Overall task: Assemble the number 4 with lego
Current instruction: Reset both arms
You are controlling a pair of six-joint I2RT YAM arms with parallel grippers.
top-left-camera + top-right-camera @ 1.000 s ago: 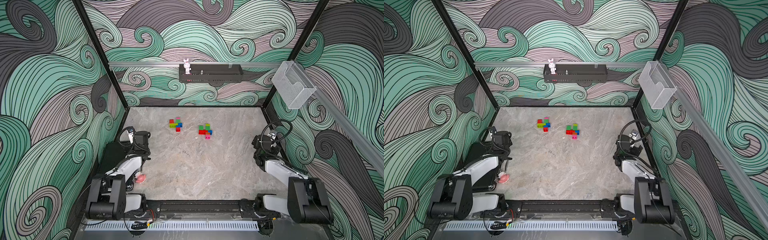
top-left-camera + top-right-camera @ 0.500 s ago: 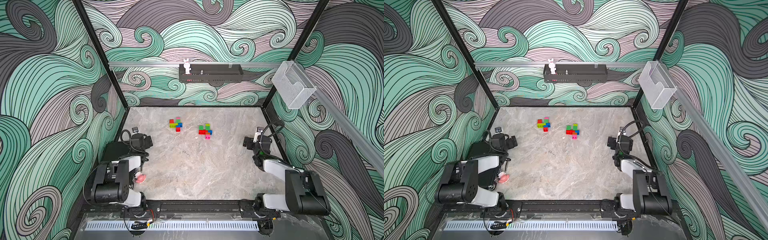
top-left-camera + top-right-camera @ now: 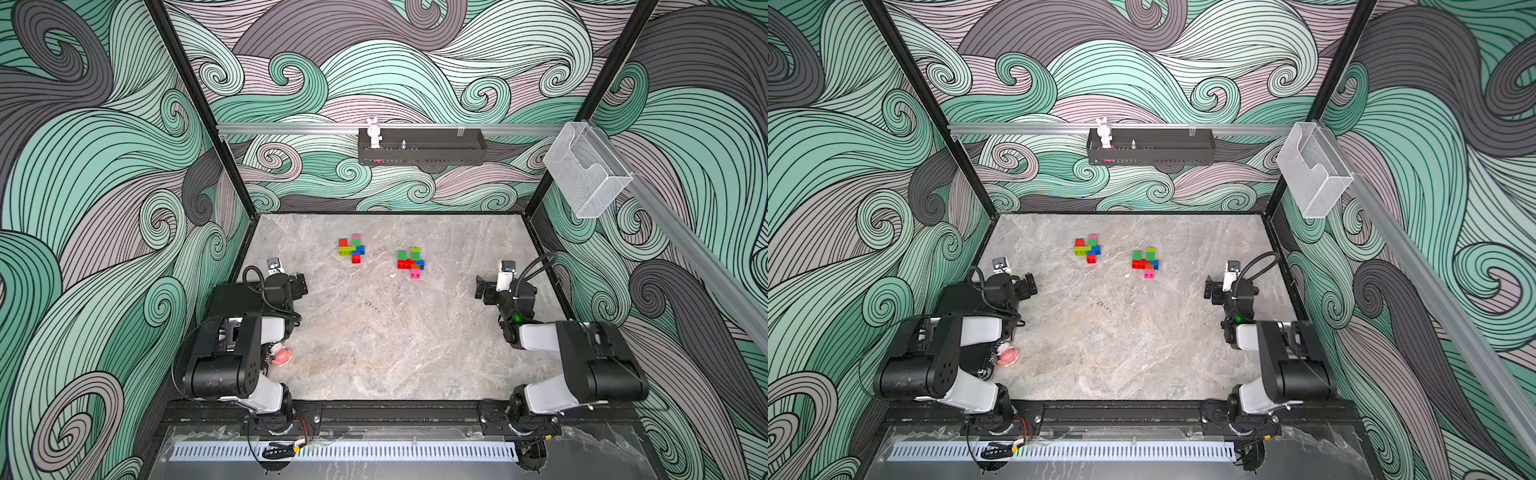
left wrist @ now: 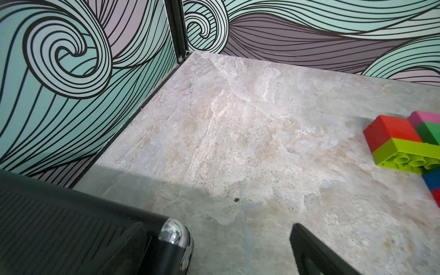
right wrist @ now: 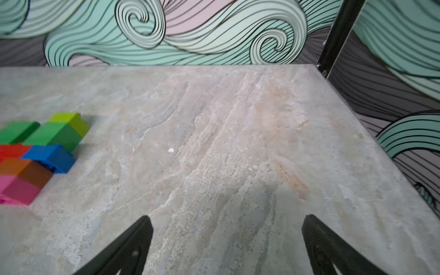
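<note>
Toward the back of the table (image 3: 374,340), the left lego clump (image 3: 351,248) lies well ahead of the left gripper (image 3: 300,285), off to its inner side; those jaws gape wide and empty. The right lego clump (image 3: 411,262) lies near it, well apart from the right gripper (image 3: 482,287), which is also spread wide, holding nothing.

Swirl-patterned teal walls (image 3: 104,208), marbled grey floor (image 3: 395,332), black shelf (image 3: 422,151).
</note>
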